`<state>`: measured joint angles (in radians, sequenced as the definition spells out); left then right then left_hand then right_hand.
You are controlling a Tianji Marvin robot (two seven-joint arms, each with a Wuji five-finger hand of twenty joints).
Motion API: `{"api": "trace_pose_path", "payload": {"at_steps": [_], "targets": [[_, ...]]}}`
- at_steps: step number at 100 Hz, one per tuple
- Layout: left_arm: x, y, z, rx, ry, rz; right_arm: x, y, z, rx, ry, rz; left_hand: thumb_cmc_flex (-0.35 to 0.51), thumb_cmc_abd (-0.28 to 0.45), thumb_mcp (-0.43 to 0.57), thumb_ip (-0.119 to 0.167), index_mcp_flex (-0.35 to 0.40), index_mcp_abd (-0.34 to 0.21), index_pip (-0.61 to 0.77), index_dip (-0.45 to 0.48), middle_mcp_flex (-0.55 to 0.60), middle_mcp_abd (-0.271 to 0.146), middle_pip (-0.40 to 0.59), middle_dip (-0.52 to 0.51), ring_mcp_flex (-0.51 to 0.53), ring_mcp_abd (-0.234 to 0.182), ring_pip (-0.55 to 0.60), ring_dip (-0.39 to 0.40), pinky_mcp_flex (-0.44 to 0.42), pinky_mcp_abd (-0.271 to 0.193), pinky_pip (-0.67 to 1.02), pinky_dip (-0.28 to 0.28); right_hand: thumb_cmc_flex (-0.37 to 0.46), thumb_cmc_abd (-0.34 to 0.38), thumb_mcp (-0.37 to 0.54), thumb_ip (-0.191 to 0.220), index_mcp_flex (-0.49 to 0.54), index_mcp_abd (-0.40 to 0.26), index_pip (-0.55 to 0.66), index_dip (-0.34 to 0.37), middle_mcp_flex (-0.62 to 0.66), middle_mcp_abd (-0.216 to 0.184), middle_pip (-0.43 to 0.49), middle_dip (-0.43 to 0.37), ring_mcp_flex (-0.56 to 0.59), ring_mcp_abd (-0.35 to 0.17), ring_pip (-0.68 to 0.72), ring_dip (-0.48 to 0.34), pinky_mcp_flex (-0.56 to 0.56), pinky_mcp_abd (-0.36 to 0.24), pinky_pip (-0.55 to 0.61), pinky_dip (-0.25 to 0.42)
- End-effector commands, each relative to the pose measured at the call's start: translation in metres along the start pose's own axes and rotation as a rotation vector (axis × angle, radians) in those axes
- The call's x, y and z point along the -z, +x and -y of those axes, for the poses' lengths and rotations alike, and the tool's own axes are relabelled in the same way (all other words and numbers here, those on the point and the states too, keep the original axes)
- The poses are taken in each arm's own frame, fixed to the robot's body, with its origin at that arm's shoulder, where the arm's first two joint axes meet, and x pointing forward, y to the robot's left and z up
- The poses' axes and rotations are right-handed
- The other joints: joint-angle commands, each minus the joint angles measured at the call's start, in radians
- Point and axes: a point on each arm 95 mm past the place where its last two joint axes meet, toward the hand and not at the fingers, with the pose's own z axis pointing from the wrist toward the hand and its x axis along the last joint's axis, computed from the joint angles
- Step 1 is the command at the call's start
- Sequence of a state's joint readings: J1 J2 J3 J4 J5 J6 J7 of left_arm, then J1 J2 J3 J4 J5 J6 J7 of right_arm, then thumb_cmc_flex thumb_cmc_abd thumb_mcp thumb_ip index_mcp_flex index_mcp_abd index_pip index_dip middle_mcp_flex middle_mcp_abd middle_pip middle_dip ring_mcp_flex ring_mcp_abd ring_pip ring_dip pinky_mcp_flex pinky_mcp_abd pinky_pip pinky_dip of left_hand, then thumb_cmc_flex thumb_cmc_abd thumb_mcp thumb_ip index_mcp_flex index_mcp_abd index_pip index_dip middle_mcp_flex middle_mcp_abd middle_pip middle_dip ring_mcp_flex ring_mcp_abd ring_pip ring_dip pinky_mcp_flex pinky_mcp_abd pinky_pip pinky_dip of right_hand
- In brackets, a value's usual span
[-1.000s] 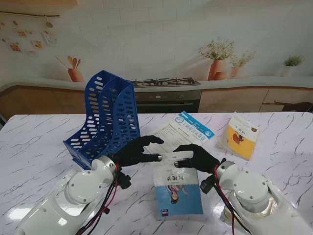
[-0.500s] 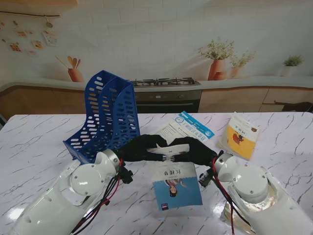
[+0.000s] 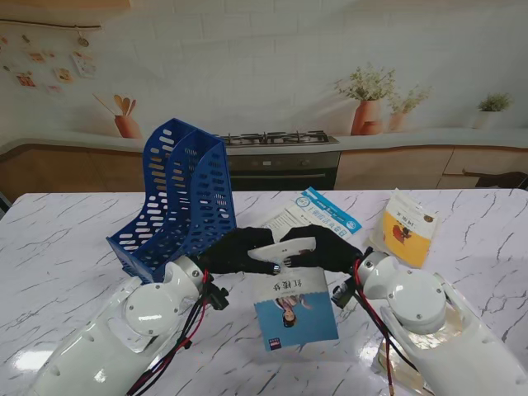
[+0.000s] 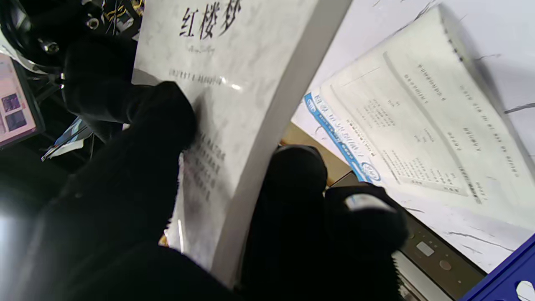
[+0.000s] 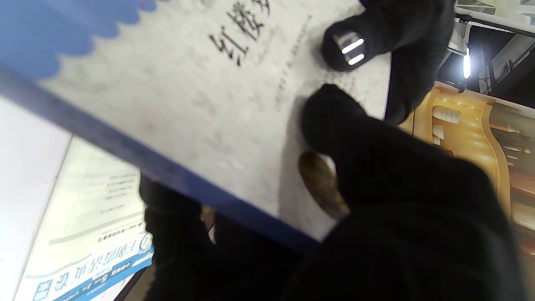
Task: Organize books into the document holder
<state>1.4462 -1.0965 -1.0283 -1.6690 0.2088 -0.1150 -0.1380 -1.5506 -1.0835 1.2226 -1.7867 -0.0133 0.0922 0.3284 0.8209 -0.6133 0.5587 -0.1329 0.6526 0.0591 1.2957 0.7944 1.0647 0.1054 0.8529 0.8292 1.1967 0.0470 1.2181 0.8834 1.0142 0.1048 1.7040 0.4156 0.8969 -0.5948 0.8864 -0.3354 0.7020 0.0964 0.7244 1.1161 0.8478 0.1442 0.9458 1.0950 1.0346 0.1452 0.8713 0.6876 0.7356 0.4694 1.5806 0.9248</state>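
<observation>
- Now, at the centre of your stand view, both black-gloved hands grip one book [image 3: 294, 305] by its far end, and it hangs tilted with its blue near end toward you, lifted off the marble table [image 3: 66, 247].
- Your left hand [image 3: 235, 252] closes on the book's left far corner; its wrist view shows the thumb [image 4: 138, 138] pressed on the pale cover and the other fingers [image 4: 292, 188] wrapped behind the page edge.
- Your right hand [image 3: 326, 247] closes on the right far corner; its wrist view shows the thumb [image 5: 334, 121] flat on the cover beside the printed title, with the dark blue spine running across the view.
- Meanwhile the blue document holder [image 3: 177, 198] stands at about ten o'clock from the held book, just beyond your left hand, its perforated walls upright and its open slots facing you.
- Behind the two hands, at about twelve o'clock, a white booklet with a blue band [image 3: 318, 216] lies flat on the table, partly hidden by the fingers.
- Farther off, at about two o'clock, a yellow-and-white book [image 3: 404, 229] lies flat, well apart from the held book and from the holder.
</observation>
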Motion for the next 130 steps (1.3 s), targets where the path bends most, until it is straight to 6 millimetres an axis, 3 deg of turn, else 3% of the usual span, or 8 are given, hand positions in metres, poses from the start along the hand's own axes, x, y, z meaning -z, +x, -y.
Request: {"api": "trace_pose_path", "payload": {"at_steps": [1,27,39,44,55,64,71,130], "targets": [[-0.003,0.004,-0.009,0.033,-0.006,-0.032,-0.003,0.002,0.002,-0.006,-0.013,-0.011,0.007,-0.036,0.121,-0.015,0.058,-0.088,0.098,-0.009,0.079,-0.038,0.015,0.001,0.076,-0.082,0.119,-0.032,0.064,-0.142,0.225,0.024,0.251,0.212,0.143,0.042,0.149,-0.233,0.45,0.095,0.004,-0.083,0.012,0.005,0.062,-0.231,0.524,0.115,0.005,-0.174,0.062,0.024],[-0.006,0.004,-0.01,0.074,0.053,-0.076,-0.003,0.0,0.003,-0.025,-0.036,-0.022,-0.046,-0.087,0.396,0.03,0.103,0.007,0.148,0.193,0.243,0.016,-0.03,-0.09,0.079,-0.081,0.265,-0.111,0.081,-0.206,0.303,0.181,0.22,0.178,0.162,0.044,0.125,-0.185,0.319,-0.003,0.005,-0.064,-0.035,-0.097,0.068,-0.219,0.47,0.091,-0.016,-0.17,0.052,0.008],[-0.004,0.005,-0.01,0.12,0.055,-0.088,-0.001,-0.001,0.001,-0.032,-0.053,-0.029,-0.047,-0.08,0.44,0.068,0.092,0.061,0.155,0.257,0.259,0.058,-0.002,-0.107,0.079,-0.075,0.295,-0.122,0.082,-0.201,0.316,0.194,0.179,0.128,0.122,0.066,0.056,-0.128,0.149,-0.198,-0.023,-0.028,-0.139,-0.246,0.031,-0.214,0.386,0.054,-0.058,-0.165,0.019,-0.013],[-0.004,0.006,-0.01,0.134,0.062,-0.089,0.001,-0.002,0.0,-0.032,-0.057,-0.034,-0.043,-0.071,0.446,0.079,0.085,0.074,0.151,0.287,0.256,0.069,0.008,-0.108,0.078,-0.067,0.303,-0.126,0.082,-0.196,0.318,0.195,0.09,0.093,0.036,0.097,-0.051,-0.108,0.171,-0.374,-0.056,-0.011,-0.231,-0.307,-0.021,-0.182,0.279,0.008,-0.113,-0.148,-0.02,-0.018],[-0.001,0.006,-0.008,0.125,0.078,-0.088,0.004,-0.004,-0.001,-0.041,-0.072,-0.044,-0.036,-0.042,0.438,0.093,0.062,0.088,0.14,0.358,0.243,0.078,0.026,-0.105,0.078,-0.068,0.307,-0.13,0.082,-0.194,0.321,0.197,-0.046,0.056,-0.055,0.107,-0.122,-0.05,0.079,-0.515,-0.134,-0.006,-0.316,-0.433,-0.095,-0.117,0.034,-0.102,-0.222,-0.086,-0.133,-0.047],[0.0,0.006,-0.007,0.13,0.077,-0.087,0.007,-0.005,-0.002,-0.067,-0.096,-0.048,-0.033,-0.037,0.441,0.1,0.058,0.098,0.134,0.383,0.24,0.087,0.032,-0.103,0.078,-0.056,0.312,-0.13,0.081,-0.181,0.324,0.199,-0.176,0.113,-0.094,0.219,-0.074,0.001,-0.267,-0.382,-0.211,-0.003,-0.374,-0.568,-0.183,-0.059,-0.222,-0.183,-0.355,-0.015,-0.291,-0.123],[0.002,0.007,-0.007,0.135,0.083,-0.081,0.009,-0.005,-0.004,-0.075,-0.115,-0.051,-0.029,-0.036,0.441,0.102,0.058,0.103,0.133,0.39,0.24,0.093,0.035,-0.102,0.078,-0.051,0.313,-0.13,0.082,-0.177,0.326,0.199,-0.227,0.119,-0.133,0.231,-0.102,0.017,-0.342,-0.373,-0.252,-0.004,-0.421,-0.597,-0.254,-0.034,-0.358,-0.229,-0.436,0.006,-0.385,-0.171],[0.024,0.025,0.033,0.054,0.214,-0.02,0.032,-0.016,-0.024,-0.092,-0.327,0.009,-0.019,-0.027,0.431,0.105,0.049,0.117,0.129,0.408,0.238,0.099,0.043,-0.099,0.078,-0.045,0.317,-0.133,0.081,-0.165,0.328,0.197,-0.3,0.112,-0.207,0.23,-0.126,0.009,-0.386,-0.389,-0.279,-0.017,-0.481,-0.643,-0.343,-0.017,-0.562,-0.285,-0.579,0.004,-0.555,-0.271]]}}
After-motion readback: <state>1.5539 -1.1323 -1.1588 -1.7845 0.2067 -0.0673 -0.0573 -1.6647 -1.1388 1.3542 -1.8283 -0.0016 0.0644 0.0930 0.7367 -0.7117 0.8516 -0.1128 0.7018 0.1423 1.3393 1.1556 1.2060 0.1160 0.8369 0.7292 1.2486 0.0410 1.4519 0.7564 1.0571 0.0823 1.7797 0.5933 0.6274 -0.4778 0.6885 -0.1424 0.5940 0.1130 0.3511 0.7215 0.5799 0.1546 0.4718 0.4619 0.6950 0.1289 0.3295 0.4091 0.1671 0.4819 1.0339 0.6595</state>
